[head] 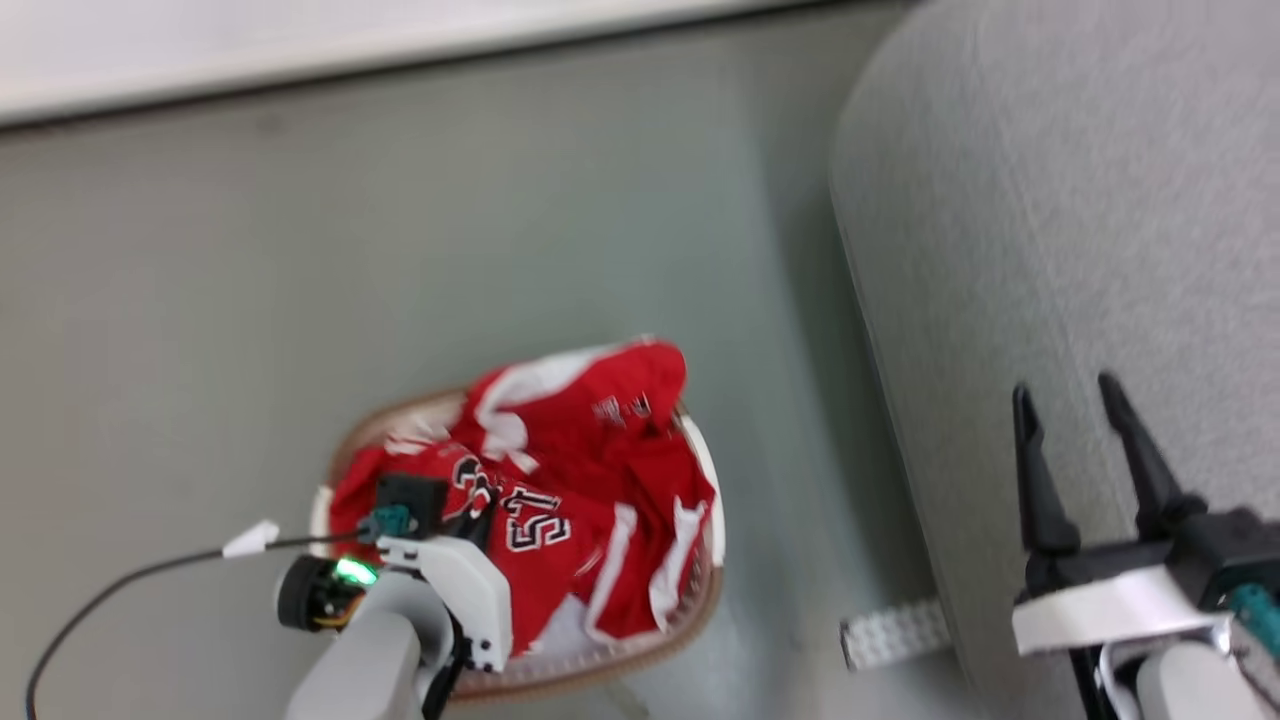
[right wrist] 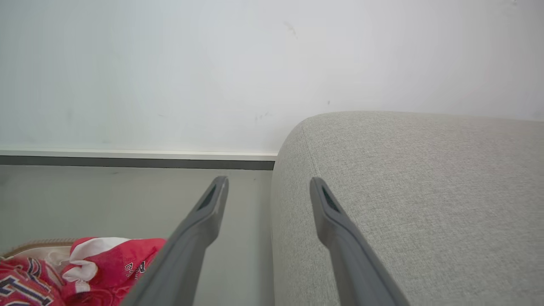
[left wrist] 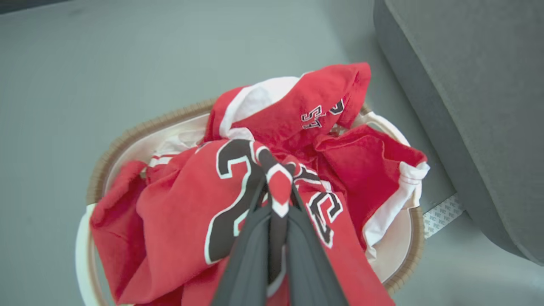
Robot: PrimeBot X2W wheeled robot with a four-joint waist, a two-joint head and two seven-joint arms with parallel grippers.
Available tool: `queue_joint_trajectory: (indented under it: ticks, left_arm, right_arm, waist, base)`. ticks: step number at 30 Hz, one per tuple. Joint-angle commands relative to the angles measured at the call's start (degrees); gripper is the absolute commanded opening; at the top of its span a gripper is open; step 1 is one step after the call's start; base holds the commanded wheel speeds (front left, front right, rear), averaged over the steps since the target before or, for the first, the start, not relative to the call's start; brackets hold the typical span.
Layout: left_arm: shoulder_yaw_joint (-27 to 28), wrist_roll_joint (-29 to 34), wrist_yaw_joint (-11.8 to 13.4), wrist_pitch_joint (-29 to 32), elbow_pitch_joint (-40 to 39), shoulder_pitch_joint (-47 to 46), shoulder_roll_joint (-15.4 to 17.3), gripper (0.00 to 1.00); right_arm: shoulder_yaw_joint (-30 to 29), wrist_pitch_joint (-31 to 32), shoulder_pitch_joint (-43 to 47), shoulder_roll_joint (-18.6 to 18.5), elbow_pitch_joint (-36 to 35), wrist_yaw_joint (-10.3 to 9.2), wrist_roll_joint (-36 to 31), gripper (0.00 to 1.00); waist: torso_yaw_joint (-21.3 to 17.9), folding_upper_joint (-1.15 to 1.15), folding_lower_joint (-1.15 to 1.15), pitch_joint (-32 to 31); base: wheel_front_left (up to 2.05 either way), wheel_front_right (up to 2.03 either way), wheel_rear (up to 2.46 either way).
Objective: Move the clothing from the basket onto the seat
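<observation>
On the right of the scene, the seat (head: 1050, 200) takes up the most room. Its rounded grey edge runs from far to near and its upholstery is bare. Left of it, on the grey floor (head: 400, 250), stands the basket (head: 600, 672), near the seat's edge but apart from it. A strip of pale tape (head: 893, 632) lies on the floor by the seat's near edge. The clothing (head: 590, 450) is in the basket, heaped above the tan rim, with one red-and-white fold hanging over the far side and another draped over the right side.

We judge the clothing light, soft and limp, and its shiny fabric probably slippery. It should sag and trail when raised, and a shallow pinch may slide out. A bunched fold near the middle of the heap seems the best hold. We cannot tell whether jersey and shorts would rise as one.

The left gripper (left wrist: 278, 191) is down over the near part of the heap, fingers drawn together on a raised fold by the large black number, with red-and-white cloth pinched between the tips. The right gripper (head: 1063, 388) hangs over the seat's near edge, fingers spread wide, holding nothing.
</observation>
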Motion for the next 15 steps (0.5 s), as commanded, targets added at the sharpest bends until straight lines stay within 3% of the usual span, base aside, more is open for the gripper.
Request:
queue_joint_trajectory:
  ticks: [1, 8, 15]
  left_arm:
    - [-0.5, -1.5, -0.1, -0.7, -0.9, 1.5, 0.1, 0.00]
    - [-3.2, -8.8, 0.5, -2.0, -8.8, 6.8, 0.1, 0.00]
    - [-4.5, -11.7, 3.0, -2.3, -19.5, 10.5, 0.1, 0.00]
  right_arm:
    - [-0.1, 0.0, 1.7, -0.1, 0.6, -0.02, -0.5, 1.00]
    - [0.5, 0.0, 8.2, -0.2, 2.7, -0.02, -1.5, 1.00]
    - [0.8, 0.0, 12.6, -0.1, 3.4, -0.02, -2.0, 1.00]
  waist:
    - [3.4, 0.00, 0.00, -8.0]
    - [7.0, 0.00, 0.00, -20.1]
    - [9.3, 0.00, 0.00, -26.3]
  base:
    - [0.00, 0.00, 0.00]
    - [0.00, 0.00, 0.00]
    - [0.00, 0.00, 0.00]
